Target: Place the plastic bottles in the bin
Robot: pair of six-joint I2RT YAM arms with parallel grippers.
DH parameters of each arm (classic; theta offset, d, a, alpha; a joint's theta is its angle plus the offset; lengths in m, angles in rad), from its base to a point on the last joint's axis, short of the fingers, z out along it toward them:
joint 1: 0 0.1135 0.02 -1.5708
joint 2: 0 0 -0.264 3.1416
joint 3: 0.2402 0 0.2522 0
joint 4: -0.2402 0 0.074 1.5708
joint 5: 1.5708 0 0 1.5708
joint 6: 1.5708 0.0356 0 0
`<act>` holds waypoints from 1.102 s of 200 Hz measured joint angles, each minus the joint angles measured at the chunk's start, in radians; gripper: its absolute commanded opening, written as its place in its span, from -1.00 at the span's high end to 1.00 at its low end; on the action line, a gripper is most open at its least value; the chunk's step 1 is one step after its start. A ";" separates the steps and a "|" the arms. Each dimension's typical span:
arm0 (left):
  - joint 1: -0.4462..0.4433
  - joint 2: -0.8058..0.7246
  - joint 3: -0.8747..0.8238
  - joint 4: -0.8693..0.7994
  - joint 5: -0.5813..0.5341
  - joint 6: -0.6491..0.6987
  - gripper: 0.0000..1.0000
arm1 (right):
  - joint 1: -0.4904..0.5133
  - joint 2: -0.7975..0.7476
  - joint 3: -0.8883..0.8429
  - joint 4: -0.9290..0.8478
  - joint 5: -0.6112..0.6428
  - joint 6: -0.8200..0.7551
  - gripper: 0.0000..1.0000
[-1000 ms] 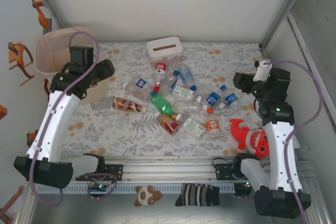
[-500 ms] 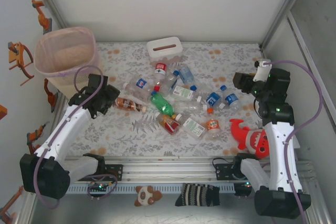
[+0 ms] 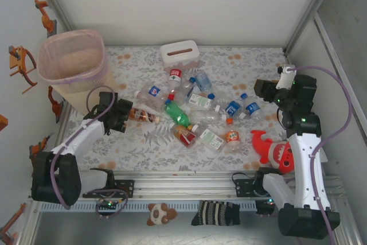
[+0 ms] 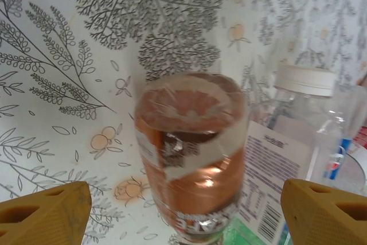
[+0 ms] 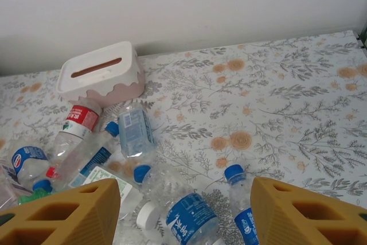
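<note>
Top external: my left end effector (image 3: 120,116) sits low over the worktop (image 3: 252,61), aimed at the brown-drink bottle (image 3: 141,115). That bottle lies on its side at the left edge of the bottle pile (image 3: 195,107). It is the one closest to the bin (image 3: 70,64), which stands far left, so likely my pick. My right end effector (image 3: 262,89) hangs right of the pile.

Left wrist: fingers (image 4: 46,210) spread wide, bottle base between them and facing me, not gripped.

Right wrist: right end effector (image 5: 183,210) spread apart, holding nothing, above a blue-label bottle (image 5: 189,217).
</note>
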 measured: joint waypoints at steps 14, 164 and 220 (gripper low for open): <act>0.014 0.024 -0.009 0.037 0.025 -0.003 -0.73 | 0.000 0.000 0.000 0.000 0.000 0.000 -0.22; 0.068 0.174 -0.048 0.282 0.153 -0.002 -0.32 | 0.001 0.017 -0.011 0.000 0.005 -0.008 -0.22; 0.068 0.166 -0.047 0.280 0.153 0.001 -0.19 | 0.001 0.017 -0.012 0.000 0.005 -0.008 -0.22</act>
